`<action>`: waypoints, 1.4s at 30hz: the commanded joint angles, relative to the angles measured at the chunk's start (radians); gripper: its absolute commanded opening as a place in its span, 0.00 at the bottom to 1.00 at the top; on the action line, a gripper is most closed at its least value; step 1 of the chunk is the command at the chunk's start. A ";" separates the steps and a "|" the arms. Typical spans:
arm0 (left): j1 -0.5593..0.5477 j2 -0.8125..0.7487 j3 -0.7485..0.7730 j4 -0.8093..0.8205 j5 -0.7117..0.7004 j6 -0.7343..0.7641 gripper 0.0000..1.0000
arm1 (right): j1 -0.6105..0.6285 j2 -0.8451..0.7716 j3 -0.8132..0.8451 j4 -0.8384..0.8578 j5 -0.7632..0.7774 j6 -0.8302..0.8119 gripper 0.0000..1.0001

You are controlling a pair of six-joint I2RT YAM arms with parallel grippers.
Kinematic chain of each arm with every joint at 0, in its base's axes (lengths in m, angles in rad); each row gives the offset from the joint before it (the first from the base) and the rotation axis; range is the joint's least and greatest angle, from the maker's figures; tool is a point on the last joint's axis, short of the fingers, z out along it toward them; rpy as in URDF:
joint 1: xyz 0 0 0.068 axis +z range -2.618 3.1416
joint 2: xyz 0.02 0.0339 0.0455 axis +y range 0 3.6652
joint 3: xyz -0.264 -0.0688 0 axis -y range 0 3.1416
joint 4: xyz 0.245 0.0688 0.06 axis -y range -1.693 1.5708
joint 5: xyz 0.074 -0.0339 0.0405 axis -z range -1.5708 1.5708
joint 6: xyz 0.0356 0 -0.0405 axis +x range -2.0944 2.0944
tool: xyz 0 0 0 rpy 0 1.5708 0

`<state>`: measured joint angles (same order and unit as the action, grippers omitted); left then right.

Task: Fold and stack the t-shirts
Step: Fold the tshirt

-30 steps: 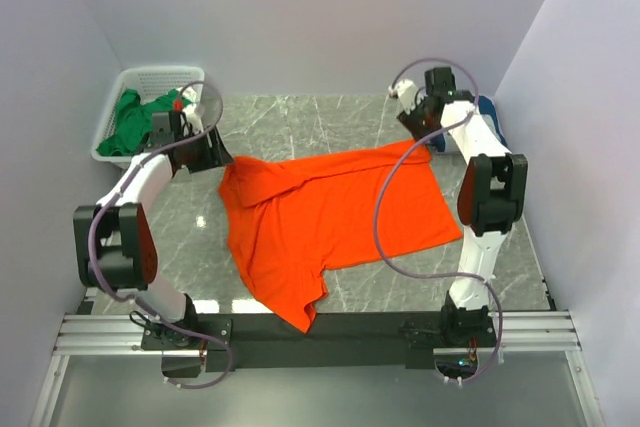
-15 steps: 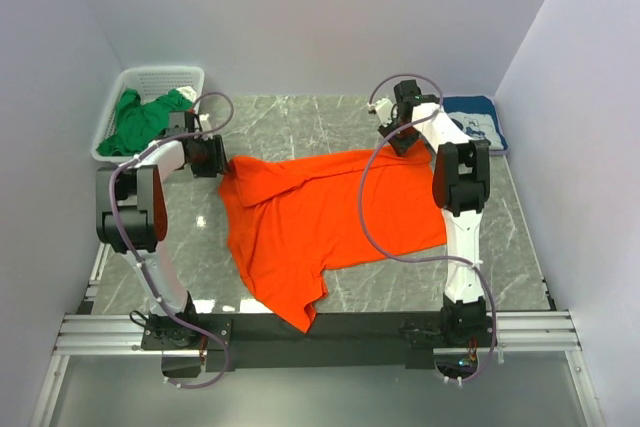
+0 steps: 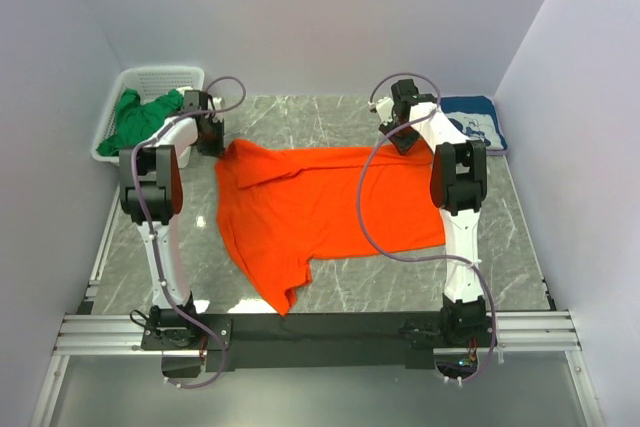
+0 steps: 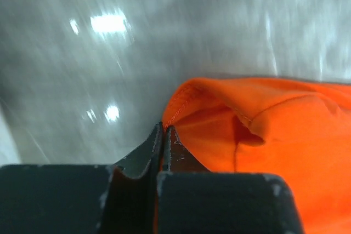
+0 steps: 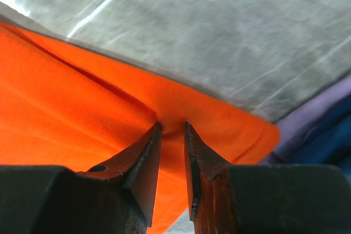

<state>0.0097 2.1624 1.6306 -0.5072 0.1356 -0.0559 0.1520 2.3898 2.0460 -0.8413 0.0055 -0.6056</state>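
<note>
1. Pinched tight in the left gripper (image 4: 163, 130): the edge of the orange t-shirt (image 3: 320, 207), at its far left corner.
2. Nipped between the narrowed jaws of the right gripper (image 5: 173, 127): a ridge of the same cloth, at the far right corner.
3. Otherwise spread across mid-table, one sleeve trailing toward the near edge.
4. Heaped in the white lattice basket (image 3: 160, 73), far left: green t-shirt (image 3: 140, 119).
5. Lying flat in the far right corner, near the right gripper: navy t-shirt (image 3: 478, 117).
6. Draped over the orange cloth: the right arm's purple cable (image 3: 362, 202).
7. Underneath, grey marble table (image 3: 330, 122); around, plain pale walls (image 3: 300, 17); along the near edge, a metal rail (image 3: 320, 332).
</note>
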 commanded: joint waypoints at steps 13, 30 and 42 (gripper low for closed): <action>0.032 -0.192 0.068 0.007 0.168 0.156 0.61 | -0.012 -0.234 -0.062 0.074 -0.002 0.075 0.69; -0.140 -0.200 -0.055 -0.136 0.164 0.490 0.62 | -0.035 -0.245 -0.248 0.048 0.033 -0.220 0.51; -0.182 -0.078 -0.017 -0.165 0.067 0.582 0.56 | -0.035 -0.176 -0.264 0.099 0.080 -0.247 0.54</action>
<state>-0.1593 2.0686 1.5715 -0.6472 0.2245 0.4782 0.1234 2.2089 1.7912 -0.7704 0.0612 -0.8310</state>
